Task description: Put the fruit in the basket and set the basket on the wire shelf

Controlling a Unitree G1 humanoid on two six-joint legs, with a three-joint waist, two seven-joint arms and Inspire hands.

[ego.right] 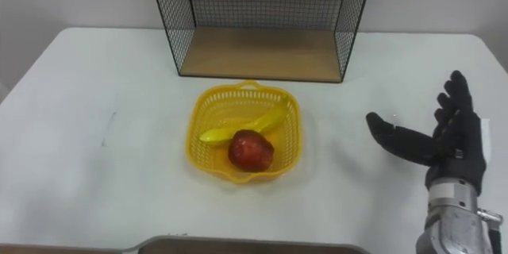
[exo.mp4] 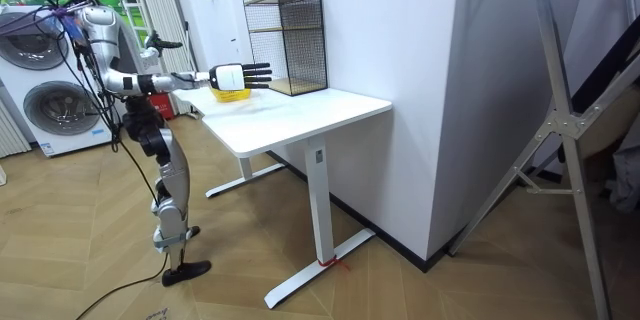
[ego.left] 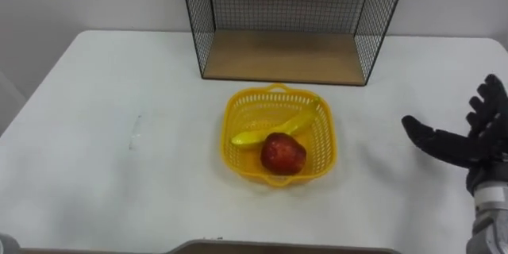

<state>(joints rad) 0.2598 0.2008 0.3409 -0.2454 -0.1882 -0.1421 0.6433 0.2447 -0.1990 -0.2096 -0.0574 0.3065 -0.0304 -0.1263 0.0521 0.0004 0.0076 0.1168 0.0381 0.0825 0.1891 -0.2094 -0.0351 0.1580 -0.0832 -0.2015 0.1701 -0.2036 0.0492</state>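
A yellow plastic basket (ego.left: 238, 111) (ego.right: 200, 111) (exo.mp4: 230, 95) sits on the white table (ego.left: 119, 127), just in front of the wire shelf (ego.left: 286, 24) (ego.right: 258, 24) (exo.mp4: 290, 35). Inside it lie a red apple (ego.left: 283, 153) (ego.right: 251, 150) and a yellow banana (ego.left: 274, 129) (ego.right: 242, 127). My right hand (ego.left: 468, 139) (ego.right: 444, 143) (exo.mp4: 240, 76) hovers over the table to the right of the basket, open, fingers spread and holding nothing.
The wire shelf has a wooden floor (ego.left: 282, 57) and an open front facing the basket. White wall stands behind it. In the room view, washing machines (exo.mp4: 50, 100) stand behind me at the room view's left, and I stand at the table's long side.
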